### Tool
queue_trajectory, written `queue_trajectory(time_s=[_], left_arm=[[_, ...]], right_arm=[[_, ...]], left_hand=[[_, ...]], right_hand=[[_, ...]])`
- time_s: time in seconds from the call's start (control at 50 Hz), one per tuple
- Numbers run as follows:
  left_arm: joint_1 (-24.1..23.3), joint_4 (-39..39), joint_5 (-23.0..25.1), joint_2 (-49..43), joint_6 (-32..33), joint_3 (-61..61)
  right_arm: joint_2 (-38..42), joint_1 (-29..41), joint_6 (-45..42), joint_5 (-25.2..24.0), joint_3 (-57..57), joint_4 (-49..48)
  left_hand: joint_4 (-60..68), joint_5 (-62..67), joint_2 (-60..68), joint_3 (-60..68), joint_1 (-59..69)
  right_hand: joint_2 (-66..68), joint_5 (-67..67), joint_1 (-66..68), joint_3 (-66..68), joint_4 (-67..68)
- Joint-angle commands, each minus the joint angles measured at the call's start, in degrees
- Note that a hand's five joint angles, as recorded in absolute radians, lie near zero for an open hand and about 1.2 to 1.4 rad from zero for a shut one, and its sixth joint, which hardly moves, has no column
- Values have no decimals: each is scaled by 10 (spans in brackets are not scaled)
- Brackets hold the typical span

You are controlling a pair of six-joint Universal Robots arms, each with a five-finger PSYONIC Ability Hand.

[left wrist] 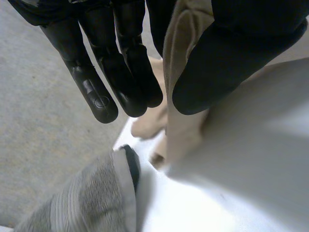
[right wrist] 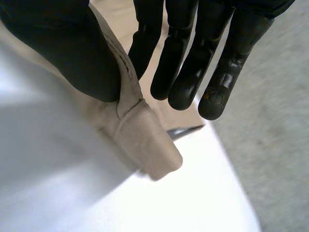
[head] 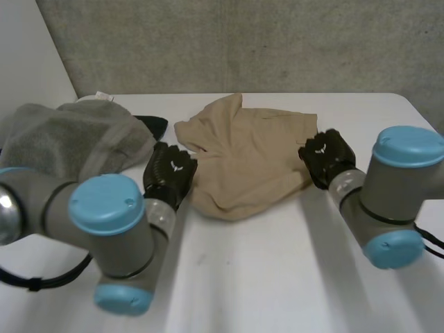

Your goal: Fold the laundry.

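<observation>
Beige shirt (head: 244,161) is pinched at 9 o'clock edge by left hand (head: 168,173), 3 o'clock by right hand (head: 326,156); lift evenly

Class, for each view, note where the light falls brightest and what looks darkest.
Head view: table brightly lit, tan shirt softly lit. Left wrist view: table glares white beside the grey towel; left hand darkest. Right wrist view: table glares white beside the shirt's corner; right hand darkest.
</observation>
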Motion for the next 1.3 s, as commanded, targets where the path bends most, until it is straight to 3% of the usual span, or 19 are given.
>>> queue_trajectory(time_s=[0.02,0.14,0.18,0.28,0.5,0.52,0.54,0.58,0.6,0.8,1.04,1.3], left_arm=[[-9,-133,-2,146,7,-96],[-49,-337,9,215,15,-147],[-75,-398,17,222,12,-152],[-84,-352,26,217,10,-127],[-33,-266,24,87,13,14],[-30,-264,24,77,12,25],[-25,-265,24,63,12,44],[-19,-265,23,55,12,59],[-16,-264,24,52,12,65],[42,-196,36,10,16,152],[85,-193,211,-125,13,268],[88,-263,234,-218,16,344]], right_arm=[[-121,-6,-7,-2,61,210],[-201,-28,-113,-5,147,413],[-210,-40,-134,-6,162,427],[-210,-52,-148,-2,179,397],[-153,-53,-112,10,125,302],[-150,-53,-110,11,124,299],[-149,-53,-110,11,124,298],[-148,-53,-109,10,125,296],[-148,-52,-109,10,130,295],[-153,-52,-109,9,154,292],[-186,-58,-109,9,189,273],[-203,-68,-109,9,207,264]], left_hand=[[111,127,113,117,145],[111,127,113,117,145],[111,127,113,117,145],[111,127,113,117,145],[111,127,113,117,145],[31,47,33,37,65],[-251,-235,-249,-245,-217],[-575,-560,-573,-570,-541],[-589,-573,-587,-583,-555],[-563,-548,-561,-558,-529],[-491,-475,-489,-485,-457],[-429,-413,-427,-423,-395]], right_hand=[[127,127,238,123,120],[127,127,238,123,120],[127,127,238,123,120],[127,127,238,123,120],[127,127,238,123,120],[127,127,238,123,120],[127,127,238,123,120],[127,127,238,123,120],[127,127,238,123,120],[127,127,238,123,120],[127,127,238,123,120],[127,127,238,123,120]])
